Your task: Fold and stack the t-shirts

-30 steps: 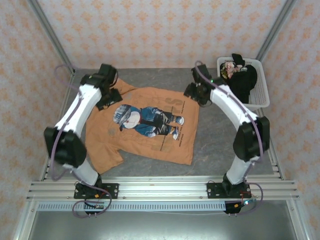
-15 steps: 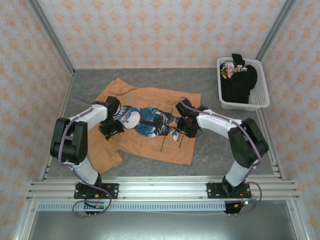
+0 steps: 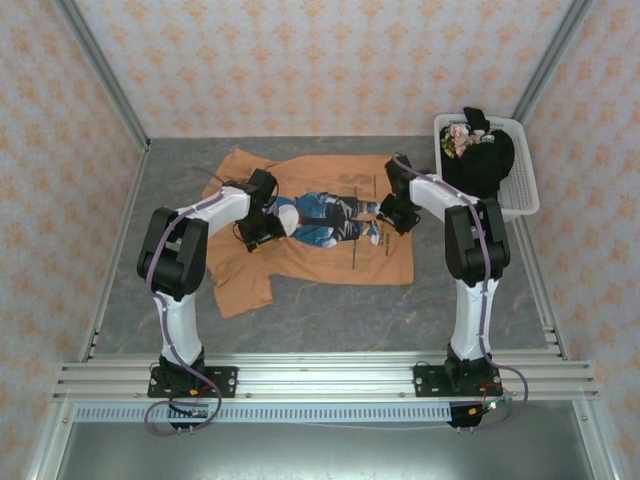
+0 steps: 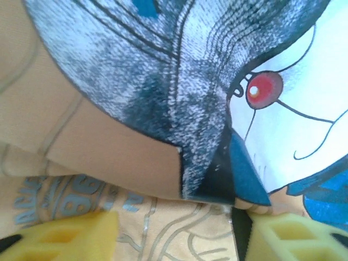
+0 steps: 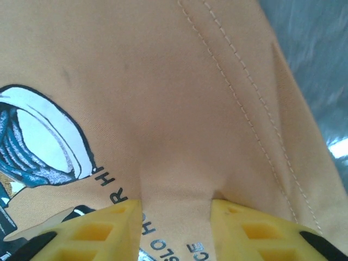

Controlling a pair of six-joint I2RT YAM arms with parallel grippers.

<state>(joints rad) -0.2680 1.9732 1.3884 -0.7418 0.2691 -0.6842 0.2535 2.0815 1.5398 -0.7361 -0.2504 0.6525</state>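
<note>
The table [image 3: 450, 310] under me is flat, mottled grey and matte, closed in by walls [image 3: 300, 60] papered in pale cream with a small orange pattern. Bare metal posts stand in the far corners, and a ribbed aluminium rail [image 3: 320, 378] carries my two bases at the near edge.

The orange t-shirt [image 3: 345, 262] lies mid-table. It is soft tan cotton, rumpled rather than square, with one sleeve flopped toward me on the left. Its blue-and-white print [image 3: 325, 218] faces up, and there is grey lettering below it.

My right gripper [image 3: 397, 212] sits on the shirt's right side. The yellow ribbed fingers [image 5: 103, 228] are open around a raised pleat of the cloth, beside a double row of stitching.

My left gripper [image 3: 262, 228] is down on the printed end. Its fingers [image 4: 70, 236] stand apart with cloth lying between them (a printed layer is doubled over the lettered one). They are not gripping it.

In the far right corner is a white slatted basket [image 3: 527, 200] of hard plastic. The black t-shirt [image 3: 488, 170] is heaped in it, showing a colourful patch at the top. My right arm rises between the orange shirt and the basket.
</note>
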